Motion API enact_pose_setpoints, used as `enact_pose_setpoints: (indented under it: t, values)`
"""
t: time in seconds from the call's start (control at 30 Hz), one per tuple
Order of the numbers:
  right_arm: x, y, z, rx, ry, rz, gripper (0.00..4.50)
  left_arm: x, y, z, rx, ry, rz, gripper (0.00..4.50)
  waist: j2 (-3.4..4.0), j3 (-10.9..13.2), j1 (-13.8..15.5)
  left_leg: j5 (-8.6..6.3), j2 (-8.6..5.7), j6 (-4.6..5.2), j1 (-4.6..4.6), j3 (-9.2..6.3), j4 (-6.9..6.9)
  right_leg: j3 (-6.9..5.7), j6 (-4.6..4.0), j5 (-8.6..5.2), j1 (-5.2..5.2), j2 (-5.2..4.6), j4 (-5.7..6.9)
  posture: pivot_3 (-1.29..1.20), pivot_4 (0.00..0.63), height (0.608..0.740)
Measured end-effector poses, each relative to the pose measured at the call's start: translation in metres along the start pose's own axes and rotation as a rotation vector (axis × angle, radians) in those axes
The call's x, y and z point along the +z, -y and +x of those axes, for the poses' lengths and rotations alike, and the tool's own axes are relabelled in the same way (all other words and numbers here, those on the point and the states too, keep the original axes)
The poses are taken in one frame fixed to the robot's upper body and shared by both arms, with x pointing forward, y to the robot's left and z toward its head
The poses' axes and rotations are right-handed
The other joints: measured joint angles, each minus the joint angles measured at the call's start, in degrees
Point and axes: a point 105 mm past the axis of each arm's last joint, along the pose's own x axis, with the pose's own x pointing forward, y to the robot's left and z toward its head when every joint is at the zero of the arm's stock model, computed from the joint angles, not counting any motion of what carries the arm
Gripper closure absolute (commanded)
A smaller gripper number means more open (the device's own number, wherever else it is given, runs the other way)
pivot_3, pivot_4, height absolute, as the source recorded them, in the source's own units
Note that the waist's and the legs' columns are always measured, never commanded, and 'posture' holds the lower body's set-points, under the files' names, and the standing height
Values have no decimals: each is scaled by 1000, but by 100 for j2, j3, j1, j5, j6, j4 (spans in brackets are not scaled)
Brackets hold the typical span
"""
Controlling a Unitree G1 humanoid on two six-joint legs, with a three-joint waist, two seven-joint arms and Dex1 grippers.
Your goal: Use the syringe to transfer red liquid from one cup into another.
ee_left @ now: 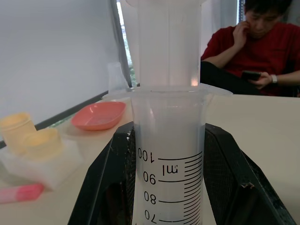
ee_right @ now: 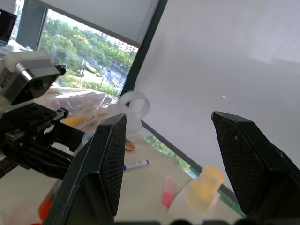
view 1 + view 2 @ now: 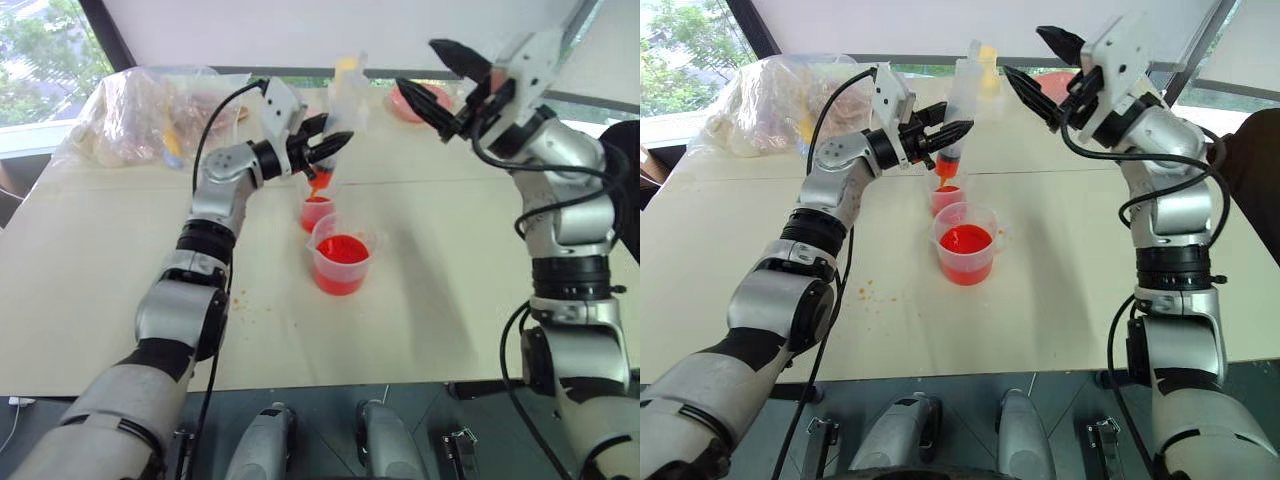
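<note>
Holding the syringe [image 3: 958, 100] tight, left end effector [image 3: 945, 135] has its tip over the small cup [image 3: 945, 198]; right end effector [image 3: 1040, 70] gapes empty. Transfer unfinished, both cups red.

The syringe [image 1: 167, 154] is clamped upright between the two black fingers [image 1: 108, 187] of the left gripper [image 1: 167, 187], its printed marks seen upside down. The flange is seen just above the fingers, with the plunger rising past it. A pink dish [image 1: 98, 115], a white container [image 1: 35, 157] with yellow tops and a pink marker [image 1: 18, 193] are set on the table [image 1: 262, 126]. A person in red [image 1: 253, 47] is seated behind it.
</note>
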Motion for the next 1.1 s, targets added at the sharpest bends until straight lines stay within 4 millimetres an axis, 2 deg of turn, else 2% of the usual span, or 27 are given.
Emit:
enact_pose_setpoints:
  t: [0.2, 0.33, 0.5, 0.73, 1.1]
  values:
    - [-5, -6, 20, 35, 25, -4, 1540, 1, 4, 1, -27, 10, -7, 3041, 0, 0, -16, 0, 0, 0, 0, -4, 0, 0, 0, 0, -2, 1, 5, 0, 150, 740]
    - [-15, -9, 24, 53, 11, -6, 1540, 4, 7, 2, -60, 21, -7, 3041, 0, 0, -15, 0, -1, 0, 0, -5, 0, 0, 0, 0, -2, 1, 6, 0, 150, 740]
    - [-15, -11, 29, 73, 34, -15, 1540, 3, 10, -2, -87, 10, -14, 3041, 1, 0, -35, 1, 0, -2, 0, -7, -1, 1, 0, 0, -6, 2, 9, 0, 150, 740]
    - [-21, -15, 33, 92, 34, -5, 1540, -5, 12, -7, -98, -11, -47, 3041, 2, 1, -35, 2, 0, -3, 0, -8, -2, 3, 0, 0, -7, 3, 10, 0, 150, 740]
    - [-23, -14, 26, 119, 8, -4, 1540, 1, 1, -11, -51, 23, -71, 3041, 2, 1, -31, 1, 0, -3, 0, -7, -1, 3, 0, 0, -8, 3, 10, 0, 150, 740]
